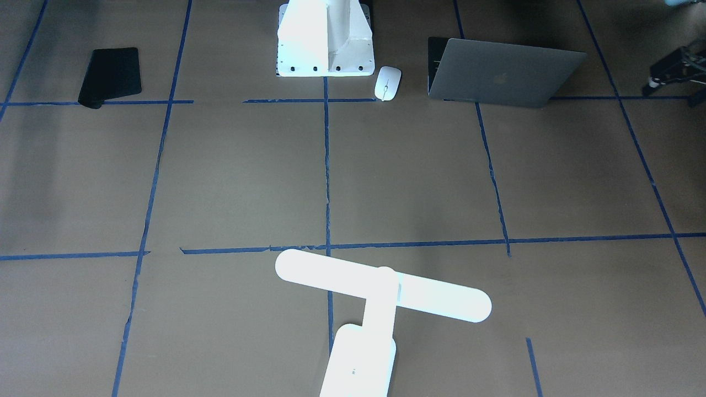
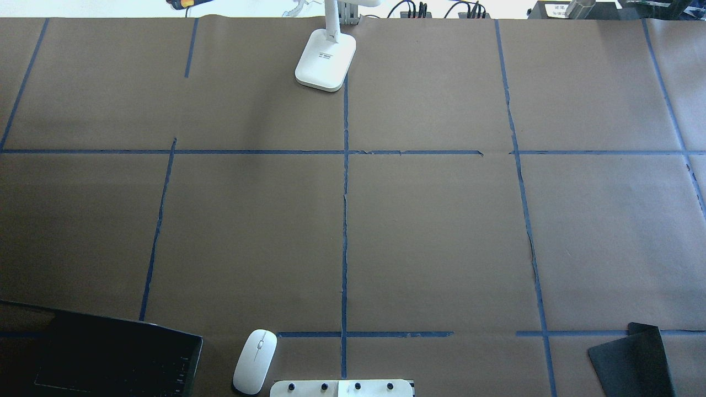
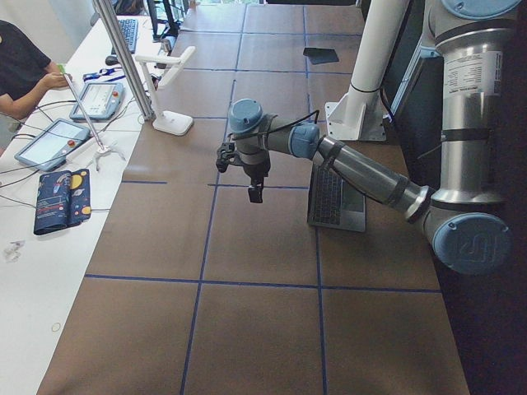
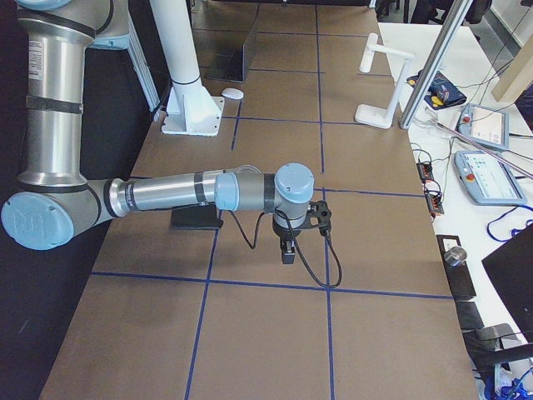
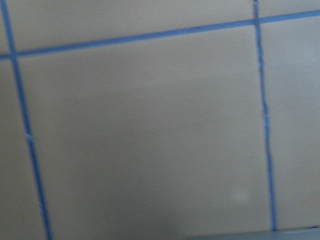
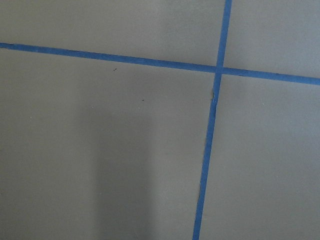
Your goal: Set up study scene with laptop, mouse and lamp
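Observation:
The grey laptop (image 1: 507,71) stands open near the robot's base, its lid with the logo facing the front camera. It also shows dark at the lower left of the overhead view, laptop (image 2: 110,358). The white mouse (image 1: 388,83) lies beside it, close to the pedestal. At the table's far edge stands the white lamp (image 1: 380,292), with its base (image 2: 325,59) on the centre line. My left gripper (image 3: 255,194) hangs above the paper out from the laptop, holding nothing I can see. My right gripper (image 4: 287,254) hovers near the black mat. I cannot tell whether either is open or shut.
A black mat (image 1: 110,76) lies on the robot's right side. The white pedestal (image 1: 325,38) is bolted at the near centre. Blue tape lines (image 2: 345,220) grid the brown paper. A side table with tablets (image 3: 49,144), metal posts and a person's arm (image 3: 25,78) runs beyond the far edge.

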`<state>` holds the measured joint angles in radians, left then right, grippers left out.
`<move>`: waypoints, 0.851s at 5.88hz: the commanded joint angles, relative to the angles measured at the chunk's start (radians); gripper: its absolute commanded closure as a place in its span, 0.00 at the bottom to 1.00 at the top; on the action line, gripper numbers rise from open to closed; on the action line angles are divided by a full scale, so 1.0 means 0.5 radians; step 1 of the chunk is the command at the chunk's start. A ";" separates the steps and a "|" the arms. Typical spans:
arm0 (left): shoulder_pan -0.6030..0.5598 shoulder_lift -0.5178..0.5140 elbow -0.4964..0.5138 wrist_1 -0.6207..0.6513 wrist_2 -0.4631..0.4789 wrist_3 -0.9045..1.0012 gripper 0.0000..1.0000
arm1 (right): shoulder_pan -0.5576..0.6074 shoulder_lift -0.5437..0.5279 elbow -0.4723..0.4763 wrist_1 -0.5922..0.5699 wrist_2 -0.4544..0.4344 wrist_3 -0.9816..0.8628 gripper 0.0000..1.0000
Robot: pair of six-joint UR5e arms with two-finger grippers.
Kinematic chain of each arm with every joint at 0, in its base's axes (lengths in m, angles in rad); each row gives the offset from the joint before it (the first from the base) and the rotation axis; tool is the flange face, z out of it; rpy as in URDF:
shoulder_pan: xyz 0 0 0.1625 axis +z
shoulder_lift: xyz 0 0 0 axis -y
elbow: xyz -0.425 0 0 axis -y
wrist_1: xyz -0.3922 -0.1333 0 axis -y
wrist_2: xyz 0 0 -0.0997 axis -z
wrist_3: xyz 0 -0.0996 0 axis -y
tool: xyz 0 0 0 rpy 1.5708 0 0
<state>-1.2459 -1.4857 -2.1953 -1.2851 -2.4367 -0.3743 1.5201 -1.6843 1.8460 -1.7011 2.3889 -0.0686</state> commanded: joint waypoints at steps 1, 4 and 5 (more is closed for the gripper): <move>0.354 0.065 -0.342 -0.004 0.248 -1.090 0.00 | -0.033 0.006 0.005 0.003 0.002 -0.001 0.00; 0.815 0.124 -0.545 -0.111 0.384 -2.486 0.00 | -0.073 0.018 0.005 0.003 0.002 0.002 0.00; 0.890 0.130 -0.567 -0.196 0.503 -2.813 0.00 | -0.077 0.021 0.005 0.012 0.002 0.002 0.00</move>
<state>-0.8491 -1.4290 -2.4635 -1.3490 -2.2317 -1.6278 1.4838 -1.6751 1.8480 -1.6981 2.3900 -0.0679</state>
